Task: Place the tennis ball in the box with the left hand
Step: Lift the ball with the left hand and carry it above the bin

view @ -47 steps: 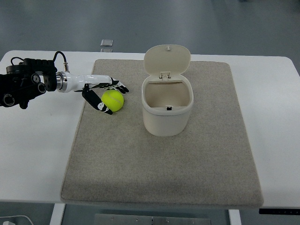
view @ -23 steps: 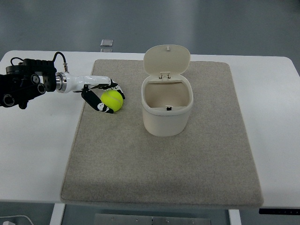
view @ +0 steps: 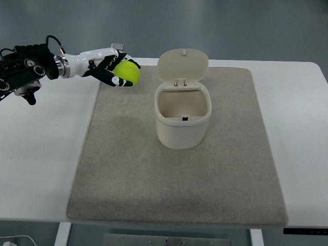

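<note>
with your left hand clenched around the tennis ball, held up off the mat at about ten o'clock from the box, carry it toward four o'clock over the opening (lid stands open) before letting go.

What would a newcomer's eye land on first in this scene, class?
First, the bright yellow-green tennis ball, gripped by the left hand at upper left. Next, the cream plastic box standing mid-mat with its hinged lid open, on the beige fabric mat.
</note>
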`<state>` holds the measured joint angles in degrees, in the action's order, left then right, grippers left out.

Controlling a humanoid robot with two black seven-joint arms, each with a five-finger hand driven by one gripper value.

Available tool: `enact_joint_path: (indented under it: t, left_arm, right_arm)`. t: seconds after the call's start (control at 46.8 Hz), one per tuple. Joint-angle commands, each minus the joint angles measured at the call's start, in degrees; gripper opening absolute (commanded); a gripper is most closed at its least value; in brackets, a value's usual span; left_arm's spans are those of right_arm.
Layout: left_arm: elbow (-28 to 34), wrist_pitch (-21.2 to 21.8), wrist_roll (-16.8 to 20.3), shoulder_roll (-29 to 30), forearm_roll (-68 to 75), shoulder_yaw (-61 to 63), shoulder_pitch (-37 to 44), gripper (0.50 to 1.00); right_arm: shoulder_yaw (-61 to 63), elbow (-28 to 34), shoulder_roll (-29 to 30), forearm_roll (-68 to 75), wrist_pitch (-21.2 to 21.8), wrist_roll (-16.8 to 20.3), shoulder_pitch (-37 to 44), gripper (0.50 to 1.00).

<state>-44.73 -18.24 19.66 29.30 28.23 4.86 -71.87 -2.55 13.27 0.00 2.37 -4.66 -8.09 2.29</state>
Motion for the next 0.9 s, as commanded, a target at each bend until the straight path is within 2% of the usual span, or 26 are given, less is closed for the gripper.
enact_joint_path:
  t: [0.0,0.107,0.214,0.299,0.62,0.877]
  left_arm:
    - [0.08,-0.05,-0.94,-0.03,-4.05,-3.36,-0.12,0.500]
    - [0.17,0.22,-2.43,-0.03,-8.27,-10.04,-0.29,0.500]
    - [-0.27,0.39,-7.08,-0.29,-10.56,-16.19,-0.55,0.500]
    - [-0.62,0.31,-8.76,-1.78,-12.58,-20.85,-1.78,0.500]
    - [-1.32,-0.83,-8.67,-6.18,-15.75,-32.89,-5.30,0.500]
    - [-10.46,-1.54,-8.76,-6.89,-15.13,-35.10,-8.81,0.500]
  right_arm:
    - [0.00,0.00,0.00,0.00,0.00,0.00,0.00,0.938]
    - [0.00,0.00,0.00,0.00,0.00,0.00,0.00,0.938]
    - [0.00,0.00,0.00,0.00,0.00,0.00,0.00,0.938]
    - [0.00,0.00,0.00,0.00,0.00,0.00,0.00,0.938]
    - [0.00,0.00,0.00,0.00,0.00,0.00,0.00,0.938]
    - [0.00,0.00,0.00,0.00,0.00,0.00,0.00,0.938]
